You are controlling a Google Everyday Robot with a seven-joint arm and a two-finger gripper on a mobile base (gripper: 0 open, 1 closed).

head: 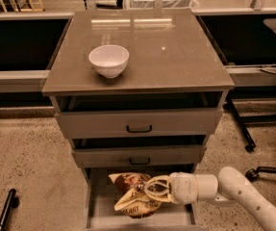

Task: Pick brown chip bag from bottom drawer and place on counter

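Note:
The brown chip bag [133,195], dark brown and cream-yellow with dark brown lettering, hangs tilted above the floor of the open bottom drawer [99,210]. My gripper [153,190] reaches in from the right on a white arm and is shut on the bag's right side, holding it lifted. The counter [176,57] is the glossy grey-brown top slab above, with a white bowl [109,60] on its left part.
Two upper grey drawers [138,122] with black handles stand slightly open above the bottom drawer. Chair legs and castors [249,147] stand on the speckled floor at the right. A black pole [6,210] lies at the lower left.

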